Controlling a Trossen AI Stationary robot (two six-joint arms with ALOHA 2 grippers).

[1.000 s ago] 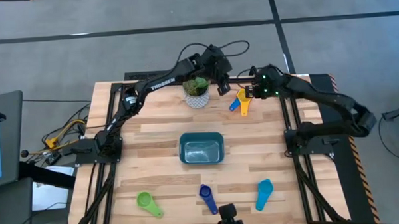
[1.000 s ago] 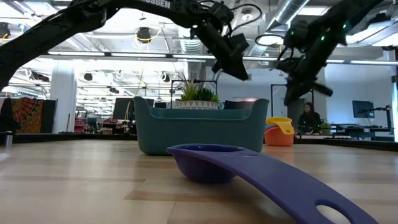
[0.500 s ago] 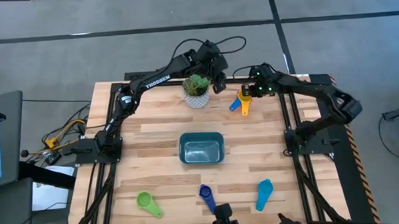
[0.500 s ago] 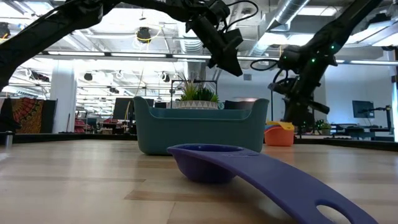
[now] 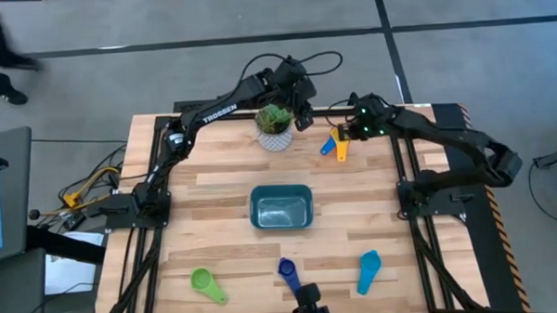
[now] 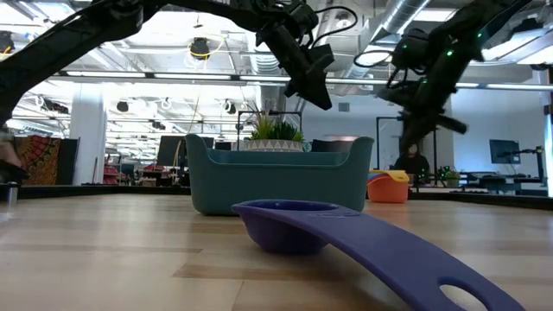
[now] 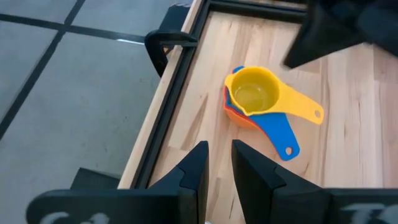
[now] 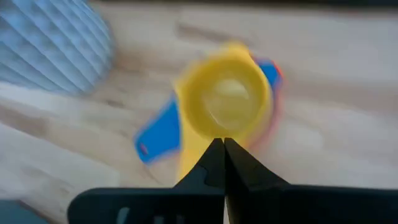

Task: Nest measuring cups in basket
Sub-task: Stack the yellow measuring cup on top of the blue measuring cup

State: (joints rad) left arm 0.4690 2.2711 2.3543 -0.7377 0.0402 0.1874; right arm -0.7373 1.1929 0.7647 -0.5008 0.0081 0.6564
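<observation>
Pale wooden slatted table [image 5: 215, 187] on a grey tiled floor; an open, brightly lit hall lies beyond. The dark teal plastic basket [image 5: 281, 207] sits mid-table. The nested yellow, orange and blue plastic measuring cups [image 5: 336, 141] lie at the far edge, beside the white potted plant [image 5: 275, 127]. Right gripper [image 8: 223, 149] — fingers closed, empty — hovers over them. Left gripper [image 7: 216, 163] — fingers slightly parted — hangs near the plant.

Wooden table [image 5: 215, 191], basket [image 5: 281, 207], plant pot [image 5: 276, 140], cups [image 5: 336, 141]

A large open lab or workshop hall is indicated by exposed ceiling ducts [image 6: 406, 17], strip lighting and distant workstations.
</observation>
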